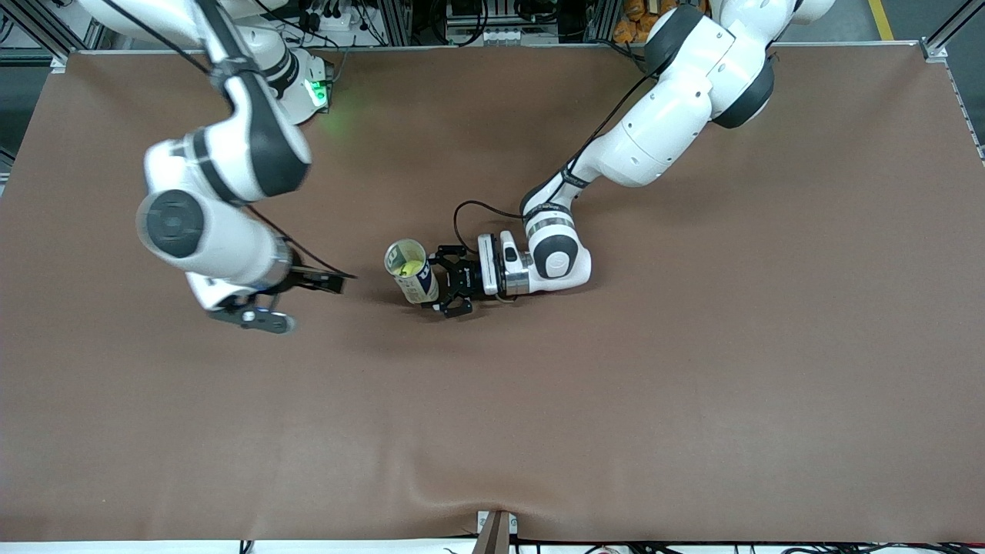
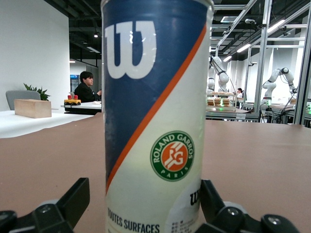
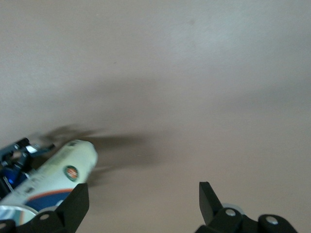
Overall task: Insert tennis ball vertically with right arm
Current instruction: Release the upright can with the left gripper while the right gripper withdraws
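Observation:
A tennis-ball can point(image 1: 414, 278) with a blue, white and orange label stands upright mid-table. A yellow tennis ball point(image 1: 408, 269) shows inside its open top. My left gripper point(image 1: 452, 283) is low at the can's base, fingers apart on either side of it; in the left wrist view the can point(image 2: 155, 116) fills the gap, with space beside one finger point(image 2: 73, 199). My right gripper point(image 1: 327, 283) is open and empty, in the air beside the can toward the right arm's end. The right wrist view shows the can point(image 3: 58, 170) off to one side of its fingers point(image 3: 75, 204).
The brown table cover point(image 1: 616, 400) stretches bare all round the can. A small clamp point(image 1: 494, 531) sits at the table edge nearest the front camera. Racks and cables stand past the edge by the arm bases.

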Robot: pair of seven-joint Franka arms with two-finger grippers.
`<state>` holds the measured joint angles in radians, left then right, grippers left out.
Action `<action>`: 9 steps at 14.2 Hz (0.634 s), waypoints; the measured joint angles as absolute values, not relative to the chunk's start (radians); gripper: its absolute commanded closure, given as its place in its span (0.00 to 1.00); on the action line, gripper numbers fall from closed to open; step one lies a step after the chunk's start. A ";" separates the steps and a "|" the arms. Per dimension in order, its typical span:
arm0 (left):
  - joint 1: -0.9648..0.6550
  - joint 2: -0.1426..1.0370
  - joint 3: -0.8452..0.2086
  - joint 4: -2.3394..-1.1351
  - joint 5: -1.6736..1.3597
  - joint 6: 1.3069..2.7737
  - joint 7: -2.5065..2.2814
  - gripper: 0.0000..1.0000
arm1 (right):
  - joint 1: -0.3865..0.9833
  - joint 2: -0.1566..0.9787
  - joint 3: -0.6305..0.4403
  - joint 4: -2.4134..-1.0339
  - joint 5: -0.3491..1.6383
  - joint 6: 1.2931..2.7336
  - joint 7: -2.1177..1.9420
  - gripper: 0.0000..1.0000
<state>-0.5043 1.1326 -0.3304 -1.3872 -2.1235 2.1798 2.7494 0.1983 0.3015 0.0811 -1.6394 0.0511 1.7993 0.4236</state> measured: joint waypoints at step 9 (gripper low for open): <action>-0.396 0.910 -0.335 -1.692 -2.100 2.186 2.740 0.00 | -0.005 0.040 0.021 -1.635 0.052 1.551 -0.054 0.00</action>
<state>-0.3965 0.9095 -0.3349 -1.6920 -2.1003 2.1860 2.7396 -0.0055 0.0397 0.0206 -1.6349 0.0522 1.5507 -0.0544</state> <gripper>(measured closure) 0.000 0.000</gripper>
